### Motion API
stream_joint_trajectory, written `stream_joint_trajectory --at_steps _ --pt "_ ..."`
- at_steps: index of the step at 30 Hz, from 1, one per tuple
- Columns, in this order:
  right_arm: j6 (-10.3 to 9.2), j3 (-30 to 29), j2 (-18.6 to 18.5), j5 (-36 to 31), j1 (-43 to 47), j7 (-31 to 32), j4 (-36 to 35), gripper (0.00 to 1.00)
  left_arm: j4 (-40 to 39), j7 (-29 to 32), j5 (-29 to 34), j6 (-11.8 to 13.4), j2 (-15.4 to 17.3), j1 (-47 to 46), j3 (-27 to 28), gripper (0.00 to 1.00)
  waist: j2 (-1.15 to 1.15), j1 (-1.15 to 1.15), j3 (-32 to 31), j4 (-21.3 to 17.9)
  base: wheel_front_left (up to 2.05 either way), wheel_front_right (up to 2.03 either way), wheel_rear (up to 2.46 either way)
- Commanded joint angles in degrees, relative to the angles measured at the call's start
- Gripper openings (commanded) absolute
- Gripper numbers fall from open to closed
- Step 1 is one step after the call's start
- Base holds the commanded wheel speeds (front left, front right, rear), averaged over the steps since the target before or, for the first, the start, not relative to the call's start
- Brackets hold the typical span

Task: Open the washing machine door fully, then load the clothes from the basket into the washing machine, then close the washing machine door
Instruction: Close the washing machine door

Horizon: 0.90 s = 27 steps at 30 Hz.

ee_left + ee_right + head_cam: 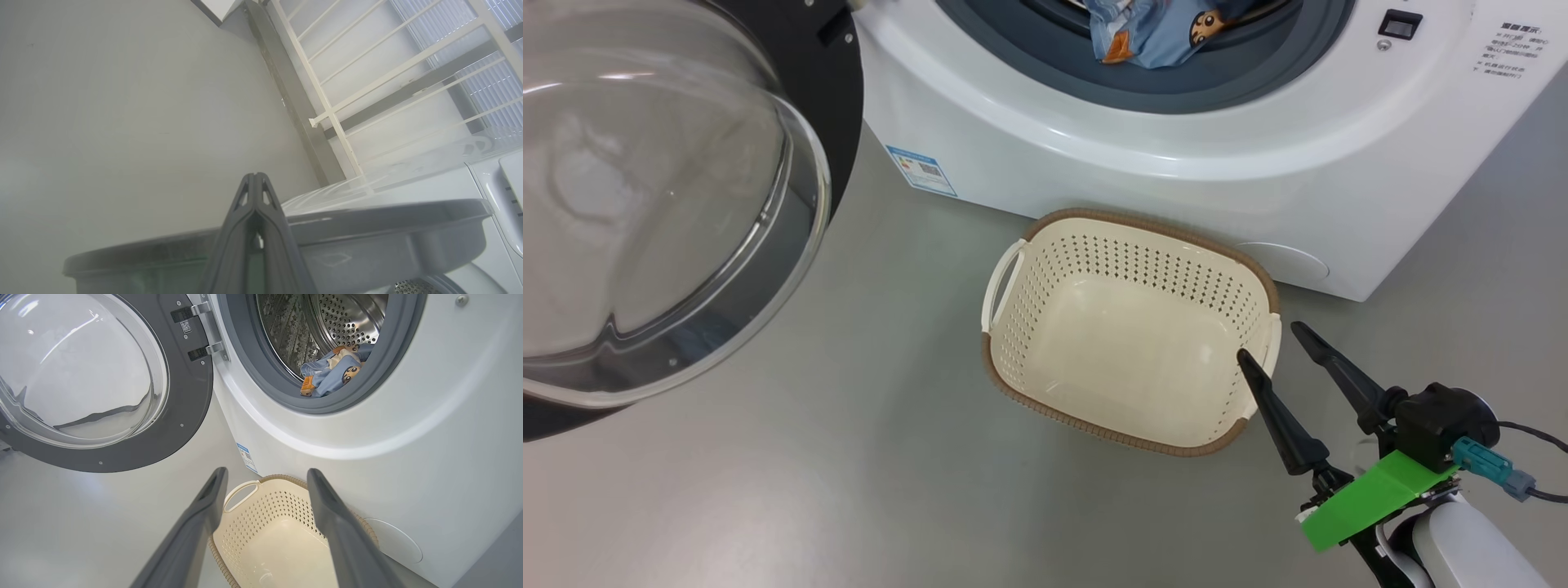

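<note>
- Smooth, pale grey floor (849,490) with soft, dull reflections.
- Cream-white metal rack of thin parallel bars (345,147), close against a pale wall.
- Grey skirting strip (292,106) where floor meets wall.

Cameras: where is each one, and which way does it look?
Head view: on the head, looking down at the basket and washing machine; right claw shows.
Left wrist view: left wrist, looking along the shut left claw at a wall.
Right wrist view: right wrist, looking between the open right claw at the clothes.
Shared: head and right wrist see the basket.
</note>
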Motion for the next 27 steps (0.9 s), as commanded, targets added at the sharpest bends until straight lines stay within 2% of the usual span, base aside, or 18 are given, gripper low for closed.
stream_joint_trajectory --at_steps 1,19,27 --pt "0.09 1.1 -0.1 0.4 -0.1 -0.3 -1.1 1.00 -1.7 1.4 -0.5 0.0 3.2 0.8 0.4 0.00 0.00 0.00 -0.1 0.0 0.00 0.00 0.00" --pt "0.09 -1.0 -0.3 -0.1 2.0 -0.3 -1.3 1.00 -5.7 12.6 -3.1 -1.7 2.5 3.9 -1.8 0.00 0.00 0.00 -3.2 -0.1 0.00 0.00 0.00" --pt "0.09 -2.4 0.0 -0.3 3.7 -0.3 -1.6 1.00 -8.4 17.8 -4.7 -2.8 3.2 6.2 -2.3 0.00 0.00 0.00 -4.8 -0.6 0.00 0.00 0.00"
